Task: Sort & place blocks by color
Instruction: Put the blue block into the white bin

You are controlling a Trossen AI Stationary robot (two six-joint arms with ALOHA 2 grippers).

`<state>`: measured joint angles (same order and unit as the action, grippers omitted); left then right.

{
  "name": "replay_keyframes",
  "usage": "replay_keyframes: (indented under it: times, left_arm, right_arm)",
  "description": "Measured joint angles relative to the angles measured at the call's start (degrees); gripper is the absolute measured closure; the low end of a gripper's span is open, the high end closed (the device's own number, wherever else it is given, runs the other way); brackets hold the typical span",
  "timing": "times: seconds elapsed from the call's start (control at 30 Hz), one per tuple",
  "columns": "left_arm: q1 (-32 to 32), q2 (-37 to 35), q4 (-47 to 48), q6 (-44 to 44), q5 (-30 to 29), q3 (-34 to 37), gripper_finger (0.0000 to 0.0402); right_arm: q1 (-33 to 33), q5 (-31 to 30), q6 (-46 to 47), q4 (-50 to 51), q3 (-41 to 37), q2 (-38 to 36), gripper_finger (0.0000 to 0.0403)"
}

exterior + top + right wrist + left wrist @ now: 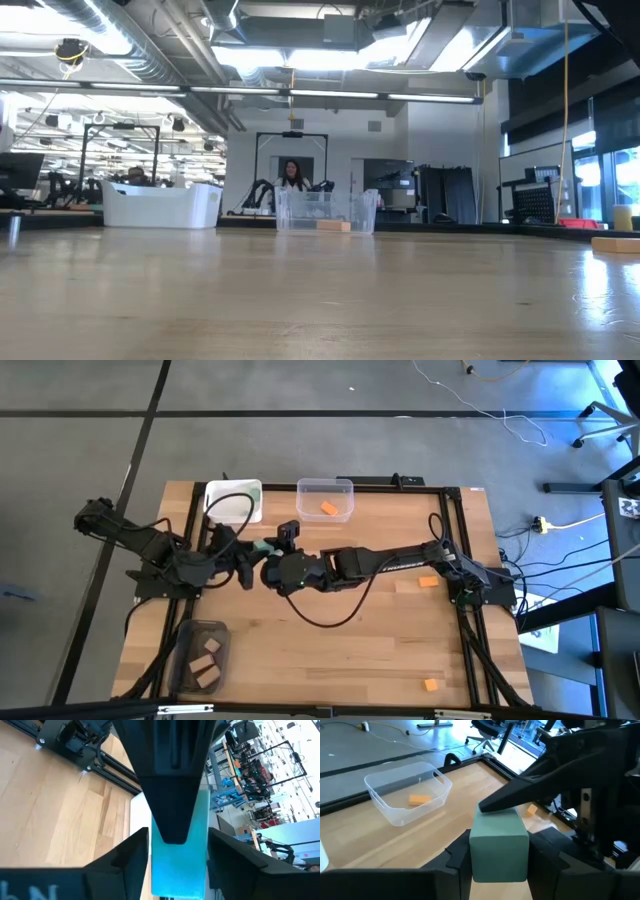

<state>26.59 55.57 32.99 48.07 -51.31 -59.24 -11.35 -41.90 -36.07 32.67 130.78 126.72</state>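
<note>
At the near edge of the counter (330,650) in the high view, the dark grey bin (203,656) already holds three tan blocks (207,665), so the tan pile looks well begun. An orange block (431,685) lies loose near the counter's near right corner, and a second loose orange block (428,582) sits farther back, close to the right arm's base; both are not yet sorted.

In the middle of the counter the two arms meet over a single teal block (499,843). The left pincer (500,865) has its fingers pressed on the block's two sides, holding it. The right pincer (177,855) sits around the same block from the other end, its fingers standing a little off the block's sides, so I judge it to be letting go: this looks like a hand-over from right arm to left, with the left arm taking the weight.

At the far edge, the clear bin (325,499) holds one orange block (328,508). Just beside it, the white bin (233,501) shows one teal block, partly hidden by a cable, and it seems the likely home for the one in the pincers.

So roughly: tan three in, orange one in with two out, teal one in with one in transit.
</note>
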Motion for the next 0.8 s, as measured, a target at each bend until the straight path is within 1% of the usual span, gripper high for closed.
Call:
replay_keyframes:
  times: [0.23, 0.43, 0.57, 0.7, 0.8]
  left_arm:
    - [-0.2, 0.0, -0.2, 0.3, -0.2, 0.0, 0.0274]
    - [-2.0, -0.7, 1.3, 1.2, -0.3, 0.0, 0.0274]
    - [-3.5, -1.4, 3.2, 0.8, 0.0, 0.0, 0.0275]
    - [-5.5, -2.9, 5.5, 0.8, -0.2, 0.0, 0.0275]
    - [-7.7, -3.7, 8.0, 1.1, -0.3, 0.0, 0.0275]
  right_arm:
    - [0.0, -0.3, 0.0, -0.3, 0.1, 0.0, 0.0206]
    - [-0.3, -0.5, 0.0, 1.0, 3.0, 0.2, 0.0206]
    - [-1.0, -3.6, -0.1, 2.7, 3.8, -0.9, 0.0206]
    - [-1.6, -8.2, -0.2, 4.3, 4.2, -2.3, 0.0206]
    - [-1.7, -9.8, -0.2, 6.5, 4.1, -4.2, 0.0206]
